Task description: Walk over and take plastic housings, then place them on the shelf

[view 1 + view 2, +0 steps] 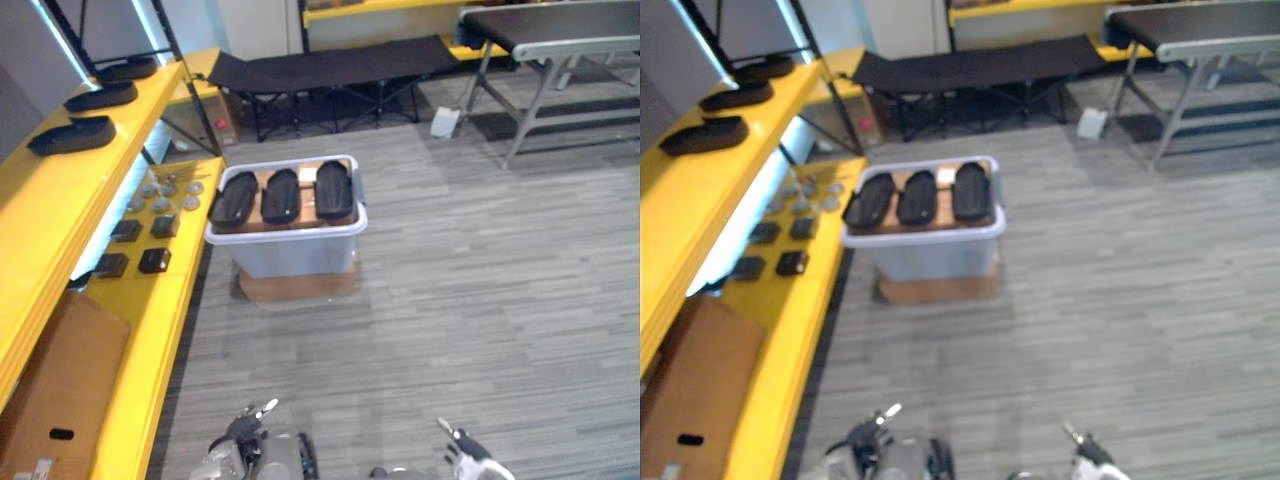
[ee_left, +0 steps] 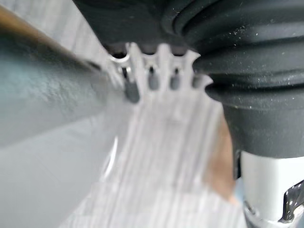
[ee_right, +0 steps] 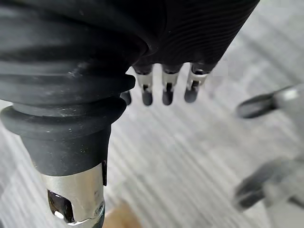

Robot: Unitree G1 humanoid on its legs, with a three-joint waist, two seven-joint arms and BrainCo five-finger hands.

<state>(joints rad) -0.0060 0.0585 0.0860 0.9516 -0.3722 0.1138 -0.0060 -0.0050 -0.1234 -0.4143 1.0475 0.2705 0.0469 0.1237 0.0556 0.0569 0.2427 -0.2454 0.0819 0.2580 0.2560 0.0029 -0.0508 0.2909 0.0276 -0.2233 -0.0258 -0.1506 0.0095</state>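
Three black housings [image 1: 281, 195], there at the centre, in a pale grey see-through bin [image 1: 290, 250] with a brown board [image 1: 300, 287] under it. The floor [image 1: 480, 300] is grey, streaked in plank stripes. Bright yellow shelf [image 1: 60, 200] at nine o'clock, small black blocks [image 1: 153, 260] on it. Black cot [image 1: 330, 65] at twelve, plain brown box [image 1: 60, 380] at seven.

We record three black oblong plastic housings [image 1: 281, 195] lying flat, side by side, in a pale bin [image 1: 290, 255], well ahead of our fingers [image 1: 266, 407], untouched. Three more lie in a row on the yellow shelf [image 1: 60, 200], far ahead-left.
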